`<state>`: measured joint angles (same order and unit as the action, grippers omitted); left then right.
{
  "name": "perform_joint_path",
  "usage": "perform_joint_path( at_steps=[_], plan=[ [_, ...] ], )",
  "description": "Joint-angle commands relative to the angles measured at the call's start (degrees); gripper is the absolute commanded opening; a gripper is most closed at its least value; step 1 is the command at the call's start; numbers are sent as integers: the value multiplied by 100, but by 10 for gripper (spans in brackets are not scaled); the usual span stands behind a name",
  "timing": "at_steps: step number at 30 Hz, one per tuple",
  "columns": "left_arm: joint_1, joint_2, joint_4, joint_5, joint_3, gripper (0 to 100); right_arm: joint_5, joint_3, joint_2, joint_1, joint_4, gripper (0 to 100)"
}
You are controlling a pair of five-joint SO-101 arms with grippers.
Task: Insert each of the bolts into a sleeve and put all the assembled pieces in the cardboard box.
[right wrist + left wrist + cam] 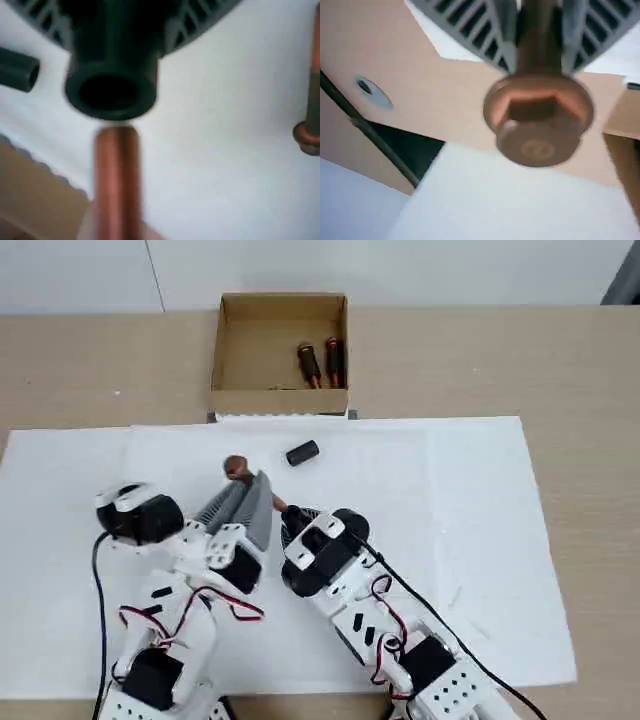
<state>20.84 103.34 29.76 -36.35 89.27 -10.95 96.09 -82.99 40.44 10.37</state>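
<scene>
My left gripper (pixel 255 485) (pixel 538 30) is shut on a copper bolt (pixel 538 117), whose flanged head (pixel 236 467) sticks out past the grey fingers. My right gripper (pixel 292 518) (pixel 112 30) is shut on a black sleeve (pixel 111 92) with its open mouth showing. The bolt's shaft (pixel 116 170) points at that mouth, its tip just short of it. A loose black sleeve (pixel 302 453) (pixel 17 70) lies on the white paper (pixel 450 500) near the cardboard box (pixel 228 350). Two assembled pieces (pixel 322 363) lie inside the box.
In the right wrist view, another copper bolt (pixel 309 130) lies on the paper at the picture's edge. The tan table (pixel 500 360) surrounds the paper. The paper's right half is bare.
</scene>
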Motion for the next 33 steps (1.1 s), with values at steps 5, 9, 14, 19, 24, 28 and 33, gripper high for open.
perform_joint_path(
  at_steps=[5, 9, 14, 19, 24, 28, 33],
  plan=[
    [149, 53, -132, 0, -462, 5, -404, 79, -48, 48, -127, 3],
    [149, 53, 97, 0, -514, 5, -404, 79, -48, 22, -136, 3],
    [149, 53, 457, 9, -523, 5, -413, 44, -48, 40, -171, 3],
    [149, 53, 466, 9, -479, 5, -413, -105, -48, 48, -154, 3],
    [167, 53, 466, 9, -347, 5, -413, -141, -48, 48, -136, 3],
    [598, 53, 536, 18, -277, 5, -413, -141, -48, 48, -136, 3],
    [1213, 53, 967, 440, -268, 5, -413, -141, -48, 22, -136, 3]
  ],
)
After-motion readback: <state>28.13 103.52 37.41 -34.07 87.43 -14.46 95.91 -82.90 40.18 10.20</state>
